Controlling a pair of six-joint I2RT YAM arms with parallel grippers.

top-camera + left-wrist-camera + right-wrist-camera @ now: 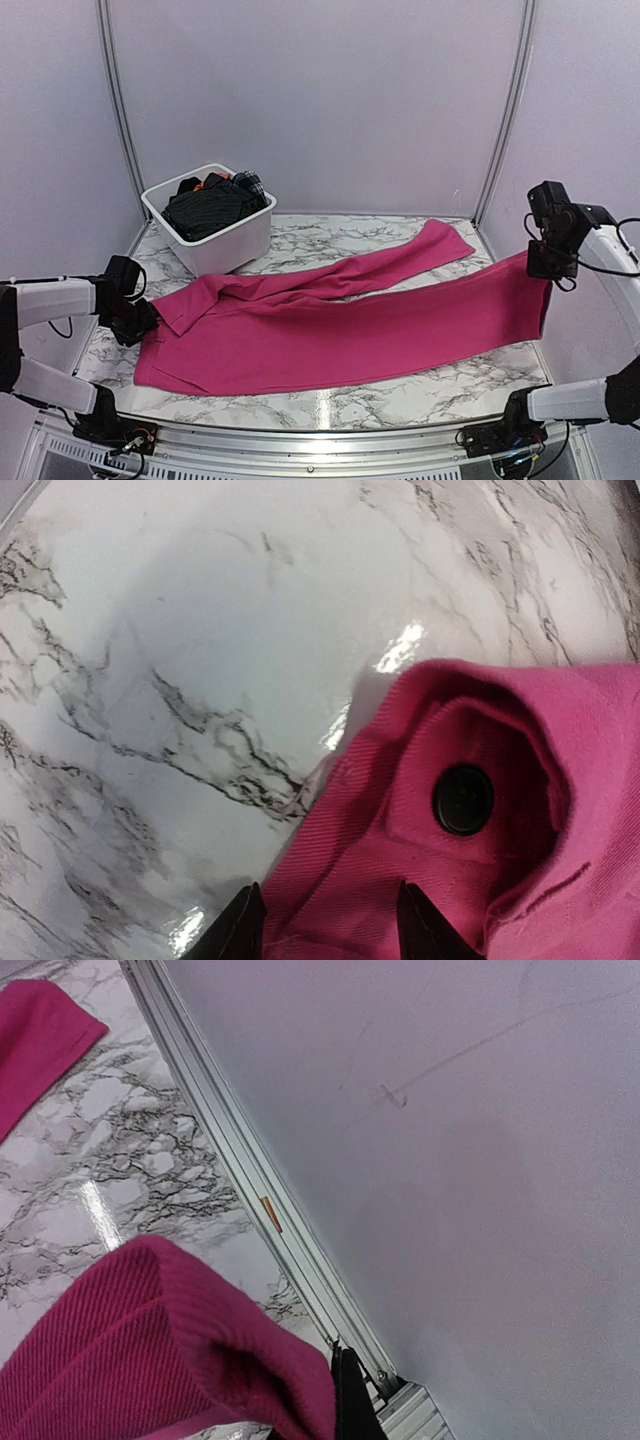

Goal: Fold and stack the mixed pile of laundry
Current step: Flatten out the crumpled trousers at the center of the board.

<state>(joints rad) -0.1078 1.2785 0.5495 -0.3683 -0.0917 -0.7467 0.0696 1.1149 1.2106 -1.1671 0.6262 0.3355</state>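
**Marble table (400, 405) with pink trousers (340, 320) spread beside the white tub (215, 245)**

White wall panels close the table on three sides, and the tub stands in the far left corner. The trousers lie flat on the near side of the tub and reach far to its right. Their waist is toward the near left of the tub. One leg runs away to the right and ends flat on the marble. The other, wider leg goes to the right edge, well apart from the tub, where its end is lifted off the surface.

The waist part lies just beside the near wall of the tub; whether cloth and plastic touch I cannot tell.

Inside the tub sits the other laundry: a black striped shirt (205, 210) fills most of it, an orange garment (210, 181) shows at the far rim, and a small dark plaid piece (250, 183) lies at the far right corner.

The left gripper (325, 925) is low on the near left of the tub, at the waist. Its two fingers stand apart with the waistband edge between them, close to a black button (462, 799). Whether they already press the cloth I cannot tell.

The right gripper (545, 262) is far to the right of the tub, close to the side wall and its metal rail (250, 1195). Its fingers are pressed together on the end of the wide leg and hold it up in a fold.
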